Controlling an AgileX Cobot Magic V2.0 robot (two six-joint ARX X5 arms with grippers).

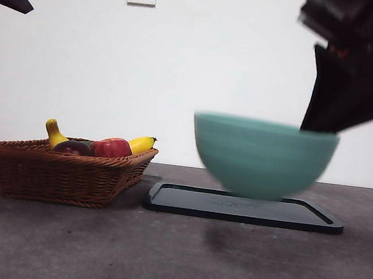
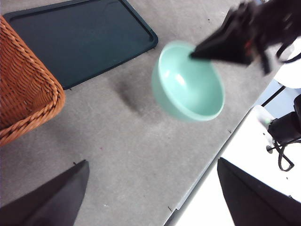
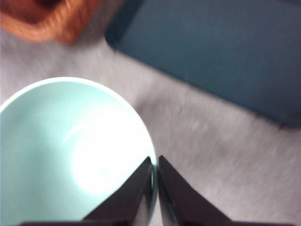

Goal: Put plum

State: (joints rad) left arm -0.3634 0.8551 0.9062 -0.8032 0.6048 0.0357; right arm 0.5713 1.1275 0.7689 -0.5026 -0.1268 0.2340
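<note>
- Plum [image 1: 73, 147] lies in the wicker basket [image 1: 61, 176] between the banana [image 1: 55, 135] and a red fruit [image 1: 111, 148], not yet touched.
- Right hand [image 3: 154, 162] is pinched shut on the rim of the mint-green bowl [image 1: 262, 158], carrying it clear of the bench [image 1: 173, 259], probably toward the bare table in front of the dark tray [image 1: 242, 208] to receive the fruit.
- Left hand [image 2: 150, 188] waits spread wide and empty beside the basket.

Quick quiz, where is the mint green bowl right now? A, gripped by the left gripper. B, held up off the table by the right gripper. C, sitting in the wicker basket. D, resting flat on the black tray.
B: the right gripper pinches the rim of the mint green bowl, which hangs above the gray table, its shadow underneath.
</note>
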